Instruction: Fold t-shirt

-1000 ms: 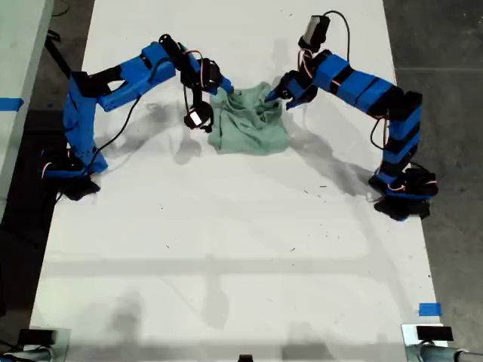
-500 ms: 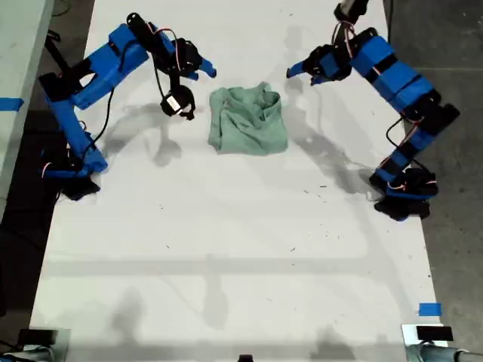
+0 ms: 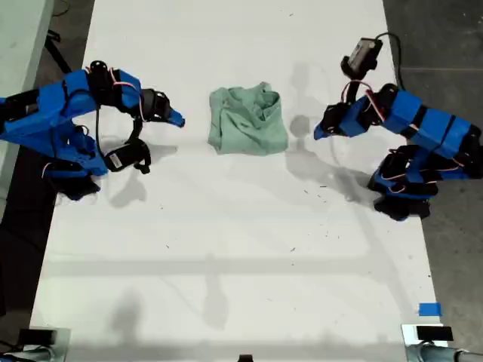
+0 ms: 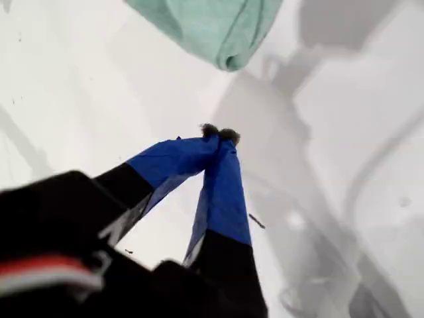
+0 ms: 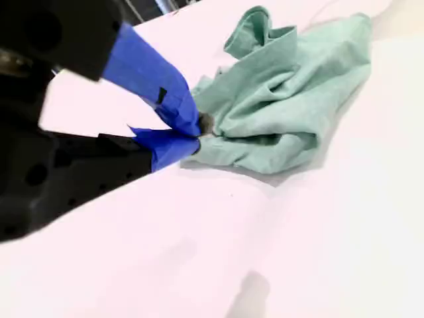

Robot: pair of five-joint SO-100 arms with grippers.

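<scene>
T-shirt [image 3: 248, 120] bunched on table [image 3: 226, 249]; both end effectors closed, clear.

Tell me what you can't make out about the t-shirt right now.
Exterior view: the t-shirt's lower layers and sleeves, buried under its own bunched folds.
First wrist view: most of the t-shirt, cut off by the picture's edge; only one corner shows beyond my first pincer.
Second wrist view: whether my second pincer touches the cloth; its tips overlap the shirt's edge, and the picture is blurred.

White table [image 3: 226, 249], bunched t-shirt [image 3: 247, 121], blue tape [image 3: 429, 309]
</scene>
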